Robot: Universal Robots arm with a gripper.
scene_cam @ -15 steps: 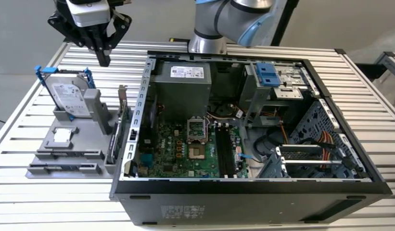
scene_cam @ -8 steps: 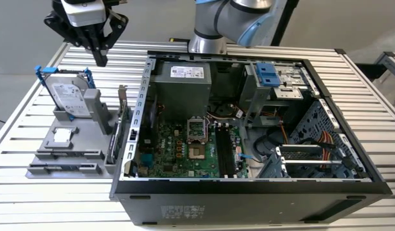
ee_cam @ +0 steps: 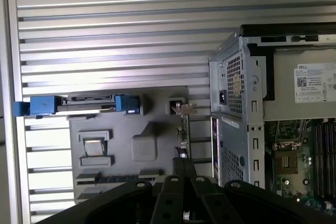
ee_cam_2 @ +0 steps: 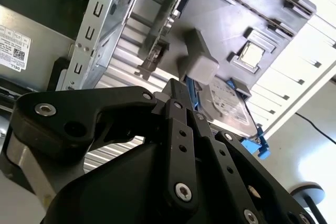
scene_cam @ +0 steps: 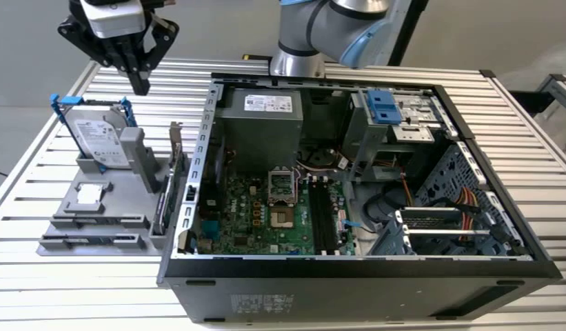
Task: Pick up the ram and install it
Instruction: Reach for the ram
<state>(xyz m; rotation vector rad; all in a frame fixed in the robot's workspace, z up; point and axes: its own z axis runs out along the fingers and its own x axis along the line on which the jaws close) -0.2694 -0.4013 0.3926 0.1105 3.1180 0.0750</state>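
One risk in the exterior view: the gripper (scene_cam: 138, 87), closed and empty at twelve o'clock of the grey holder (scene_cam: 126, 204), could jab the ram (scene_cam: 97, 222) lying at its six o'clock if lowered without opening.

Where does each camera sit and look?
Exterior view: off the arm, high, looking down on the open black computer case, grey parts tray and gripper.
First wrist view: on the arm, straight down past the fingers onto tray and case.
Second wrist view: on the arm, slanting along the fingers toward the silver hard drive.
All three share the tray.
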